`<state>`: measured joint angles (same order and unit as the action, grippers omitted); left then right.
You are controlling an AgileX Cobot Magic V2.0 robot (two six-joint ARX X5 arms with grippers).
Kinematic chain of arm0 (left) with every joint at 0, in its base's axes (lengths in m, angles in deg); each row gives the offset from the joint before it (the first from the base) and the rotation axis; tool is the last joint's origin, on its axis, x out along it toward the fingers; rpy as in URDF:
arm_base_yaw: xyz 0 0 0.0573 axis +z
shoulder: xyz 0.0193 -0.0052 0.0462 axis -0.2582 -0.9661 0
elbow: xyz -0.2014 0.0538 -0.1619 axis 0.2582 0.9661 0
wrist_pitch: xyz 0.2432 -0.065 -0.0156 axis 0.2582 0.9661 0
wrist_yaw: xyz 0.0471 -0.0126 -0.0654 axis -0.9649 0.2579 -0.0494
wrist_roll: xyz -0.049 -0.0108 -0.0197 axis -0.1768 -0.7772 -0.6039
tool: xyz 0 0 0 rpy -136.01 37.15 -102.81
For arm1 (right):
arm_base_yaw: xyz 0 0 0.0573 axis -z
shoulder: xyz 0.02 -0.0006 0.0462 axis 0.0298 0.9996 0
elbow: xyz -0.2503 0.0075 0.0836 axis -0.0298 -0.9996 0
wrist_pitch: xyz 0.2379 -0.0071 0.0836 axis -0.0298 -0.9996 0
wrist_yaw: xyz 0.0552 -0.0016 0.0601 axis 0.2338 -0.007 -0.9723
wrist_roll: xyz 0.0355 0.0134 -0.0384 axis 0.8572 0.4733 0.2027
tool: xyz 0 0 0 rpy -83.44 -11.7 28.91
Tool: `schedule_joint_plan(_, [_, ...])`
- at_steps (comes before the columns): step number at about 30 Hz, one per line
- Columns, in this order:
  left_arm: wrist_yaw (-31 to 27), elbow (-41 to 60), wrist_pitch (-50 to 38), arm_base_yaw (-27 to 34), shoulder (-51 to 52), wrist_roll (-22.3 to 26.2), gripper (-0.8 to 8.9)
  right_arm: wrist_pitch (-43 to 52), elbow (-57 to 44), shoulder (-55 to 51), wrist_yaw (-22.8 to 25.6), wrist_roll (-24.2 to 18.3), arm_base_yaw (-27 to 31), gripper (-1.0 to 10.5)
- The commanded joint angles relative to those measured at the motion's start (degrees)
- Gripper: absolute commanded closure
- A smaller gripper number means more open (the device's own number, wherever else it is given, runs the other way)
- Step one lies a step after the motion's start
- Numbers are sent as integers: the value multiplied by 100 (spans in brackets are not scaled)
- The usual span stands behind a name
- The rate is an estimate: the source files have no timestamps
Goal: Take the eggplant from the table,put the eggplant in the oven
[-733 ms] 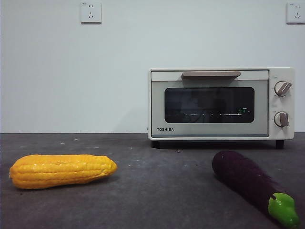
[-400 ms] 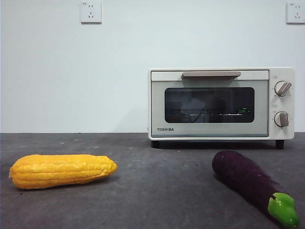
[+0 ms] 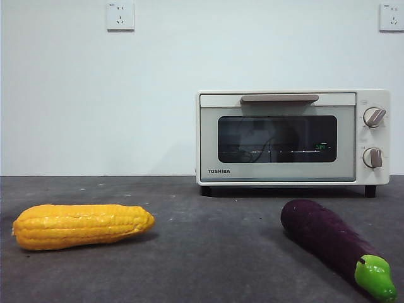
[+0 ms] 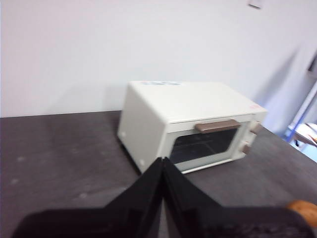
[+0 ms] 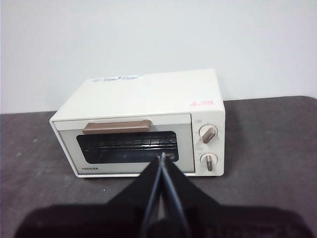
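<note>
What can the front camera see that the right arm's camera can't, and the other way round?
Only the front view shows the eggplant and the corn cob lying on the table, plus two wall sockets. Only the right wrist view shows the oven's top and the right gripper, jaws shut. Both show the closed oven, its handle and two knobs.

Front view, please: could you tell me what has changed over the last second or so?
Nothing on the table has visibly moved. The eggplant lies in front of the closed oven as before, and the corn cob stays in its place. Only the faint reflections in the oven's glass door shifted. Neither claw has taken hold of anything.
</note>
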<state>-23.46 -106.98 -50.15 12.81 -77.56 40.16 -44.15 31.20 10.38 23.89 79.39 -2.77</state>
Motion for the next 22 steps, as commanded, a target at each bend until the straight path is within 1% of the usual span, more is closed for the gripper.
schedule_joint_plan(1, [138, -439, 282, -173, -332, 415, 819, -313, 566, 361, -35, -260, -2, 950])
schedule_joint_plan(3, [186, -802, 557, -361, -612, 590, 819, -621, 975, 640, -177, -343, -2, 950])
schedule_joint_plan(6, [223, -1244, 879, -664, -968, 824, 819, -1051, 1484, 1003, -415, -354, -9, 949])
schedule_joint_plan(11, [221, -1711, 1110, -1113, -1423, 994, 819, -1606, 2026, 1449, -876, -354, -11, 949])
schedule_joint_plan(15, [219, -1836, 1097, -1353, -1635, 1010, 819, -1917, 2221, 1679, -1252, -352, -11, 946])
schedule_joint_plan(19, [216, -1845, 1064, -1482, -1766, 1014, 819, -1969, 2229, 1755, -1600, -348, -11, 942])
schedule_joint_plan(22, [214, -1845, 1036, -1554, -1867, 1106, 819, -1947, 2229, 1755, -1836, -345, -11, 935])
